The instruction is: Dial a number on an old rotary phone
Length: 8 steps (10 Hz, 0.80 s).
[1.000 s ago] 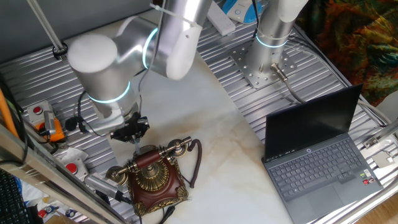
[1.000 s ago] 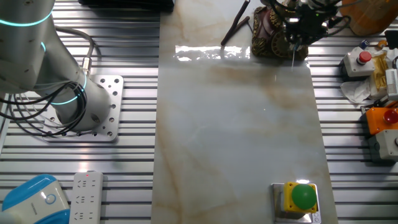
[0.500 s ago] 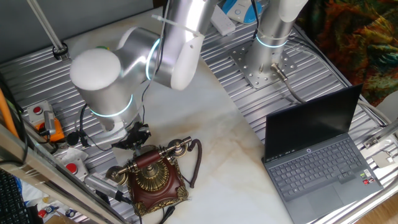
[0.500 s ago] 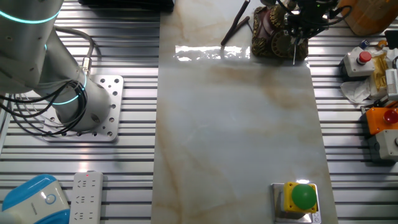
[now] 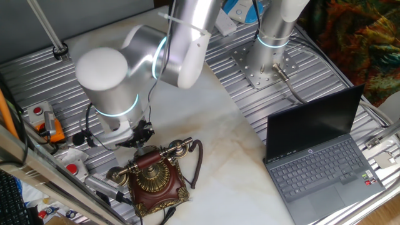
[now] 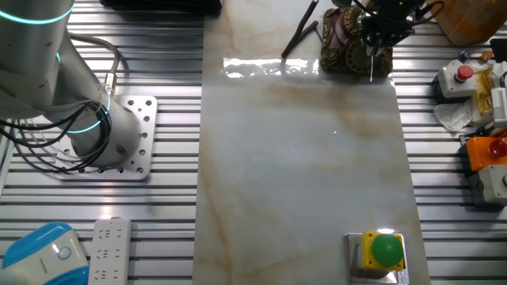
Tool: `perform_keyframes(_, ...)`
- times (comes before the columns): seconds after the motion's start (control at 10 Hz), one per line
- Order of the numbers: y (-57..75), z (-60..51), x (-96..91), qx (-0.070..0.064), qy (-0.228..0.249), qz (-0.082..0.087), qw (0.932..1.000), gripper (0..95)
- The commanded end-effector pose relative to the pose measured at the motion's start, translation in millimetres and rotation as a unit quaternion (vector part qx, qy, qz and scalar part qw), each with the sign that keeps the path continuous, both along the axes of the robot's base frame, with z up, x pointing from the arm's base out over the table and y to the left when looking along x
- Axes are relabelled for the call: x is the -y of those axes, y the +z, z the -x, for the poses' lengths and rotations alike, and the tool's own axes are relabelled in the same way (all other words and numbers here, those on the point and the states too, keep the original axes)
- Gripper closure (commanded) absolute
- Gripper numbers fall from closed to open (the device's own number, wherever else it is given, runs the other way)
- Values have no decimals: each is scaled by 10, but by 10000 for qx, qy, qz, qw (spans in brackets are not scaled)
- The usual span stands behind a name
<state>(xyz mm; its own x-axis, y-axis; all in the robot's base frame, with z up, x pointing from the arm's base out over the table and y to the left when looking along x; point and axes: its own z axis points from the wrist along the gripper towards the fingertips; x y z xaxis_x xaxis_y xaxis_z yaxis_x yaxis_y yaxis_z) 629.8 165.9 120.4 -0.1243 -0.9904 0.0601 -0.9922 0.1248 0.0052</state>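
Observation:
The old rotary phone point(image 5: 153, 178) stands at the near left of the marble slab. It has a reddish-brown body, a brass dial and a brass-ended handset across the top, and its dark cord point(image 5: 197, 164) loops to its right. In the other fixed view the phone point(image 6: 342, 46) sits at the top edge, partly hidden by the gripper. My black gripper point(image 5: 141, 134) hangs just behind and above the handset's top. In the other fixed view the gripper point(image 6: 379, 30) looks shut on a thin pale stick point(image 6: 371, 68) that juts out past the phone's base.
An open laptop point(image 5: 323, 156) stands at the right. Red button boxes point(image 5: 39, 112) and an orange part point(image 5: 52, 129) lie left of the phone. A green button box point(image 6: 385, 252), a power strip point(image 6: 109, 252) and the arm's base plate point(image 6: 136, 136) show in the other view.
The arm has swung slightly right and kept the gripper at the same height above the phone's handset. The phone has not moved.

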Motion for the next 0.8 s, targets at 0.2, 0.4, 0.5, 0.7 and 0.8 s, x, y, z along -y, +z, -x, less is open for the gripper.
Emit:
perform_keyframes(0.2, 22, 41, 60, 2, 16, 59, 10000, 950)
perform_keyframes(0.4, 22, 61, 74, -1, 7, 92, 10000, 950)
perform_keyframes(0.5, 20, 65, 74, 2, 11, 94, 10000, 950)
perform_keyframes(0.7, 16, 71, 74, -23, 131, 261, 9996, 950)
perform_keyframes(0.8, 15, 73, 74, -31, 172, 332, 9993, 950)
